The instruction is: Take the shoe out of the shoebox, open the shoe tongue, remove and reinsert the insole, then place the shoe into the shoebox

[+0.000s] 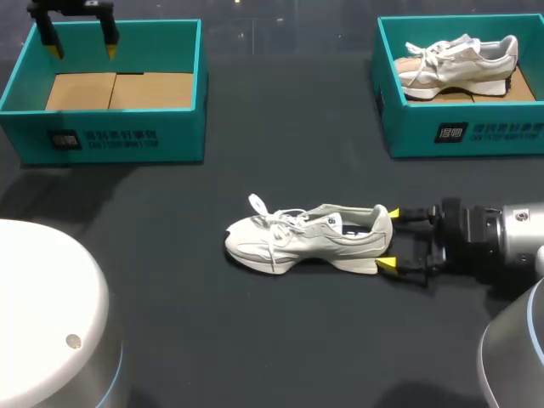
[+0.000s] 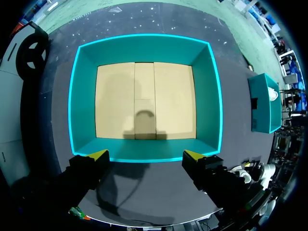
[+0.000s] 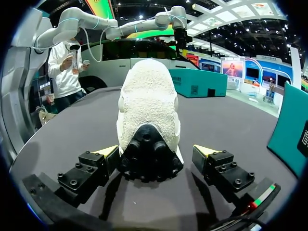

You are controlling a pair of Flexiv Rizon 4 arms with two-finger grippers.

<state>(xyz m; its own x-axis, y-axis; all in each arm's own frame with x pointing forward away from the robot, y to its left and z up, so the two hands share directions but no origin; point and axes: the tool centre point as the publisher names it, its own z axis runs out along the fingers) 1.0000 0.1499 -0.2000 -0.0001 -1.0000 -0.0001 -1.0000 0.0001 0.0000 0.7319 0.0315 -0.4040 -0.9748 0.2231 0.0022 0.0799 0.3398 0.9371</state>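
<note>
Shoe [image 1: 310,238] lies heel-first between the right end effector's [image 3: 155,150] spread fingers [image 3: 109,151]; only its wrist view shows clear gaps.

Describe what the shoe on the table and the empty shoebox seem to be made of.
Shoe: off-white matte upper, probably suede or textile; soft, unglossy panels. Its heel tread looks like dark rubber, studded. Empty shoebox: likely cardboard; teal matte walls, plain brown flaps as floor.

— What escapes you here?
— My left arm: the head view's upper edge cuts it off, so only my left fingers [image 1: 53,47] show. From my right wrist the shoe [image 3: 148,110] shows its heel alone; toe and tongue sit hidden behind it.
— And the insole?
— Too dark inside the shoe to tell.
</note>
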